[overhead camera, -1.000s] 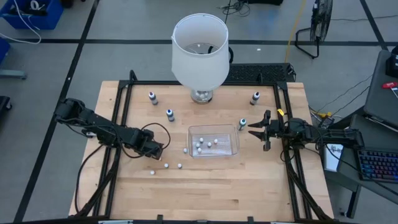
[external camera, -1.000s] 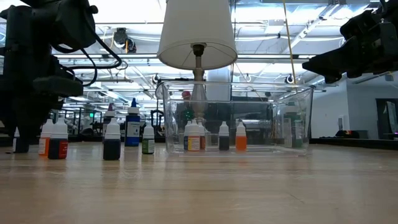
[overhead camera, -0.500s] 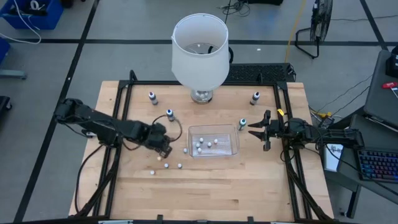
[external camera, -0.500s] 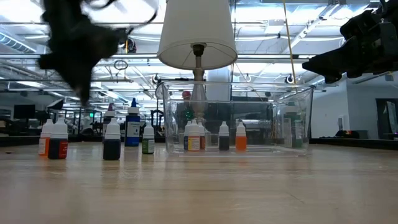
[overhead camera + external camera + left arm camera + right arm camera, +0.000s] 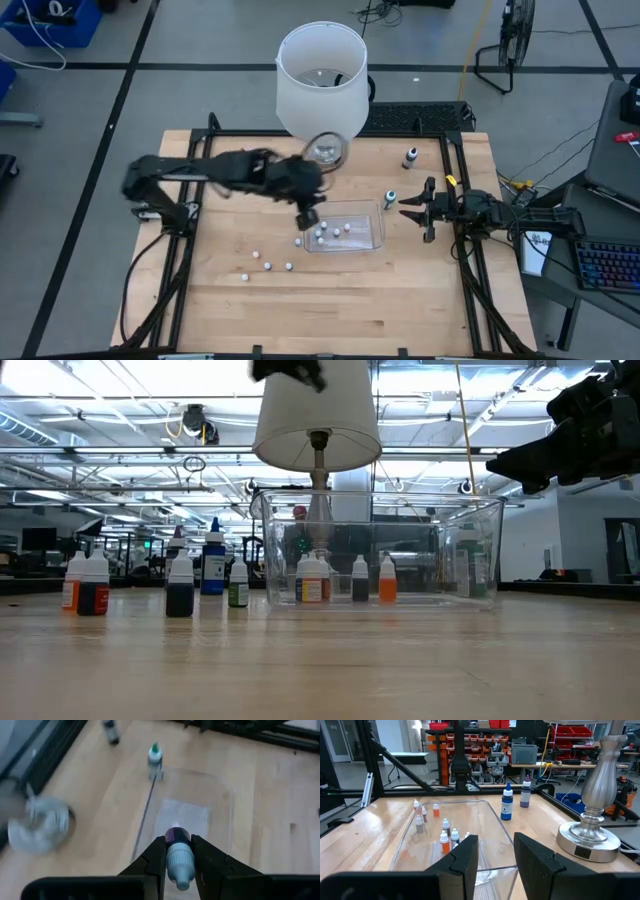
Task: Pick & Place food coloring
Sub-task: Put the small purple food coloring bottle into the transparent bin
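Bottle (image 5: 178, 853) held over tub (image 5: 220, 820), beside lamp (image 5: 322, 85).

A purple food coloring bottle (image 5: 177, 854) with a pale cap lies clamped between dark jaws, above more bottles (image 5: 330, 232).

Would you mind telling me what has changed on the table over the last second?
The left gripper has swung from the table's left side to above the clear tub, shut on a small bottle. In the high view the arm now hides the two bottles that stood near the lamp. The right gripper stayed beside the tub, open.
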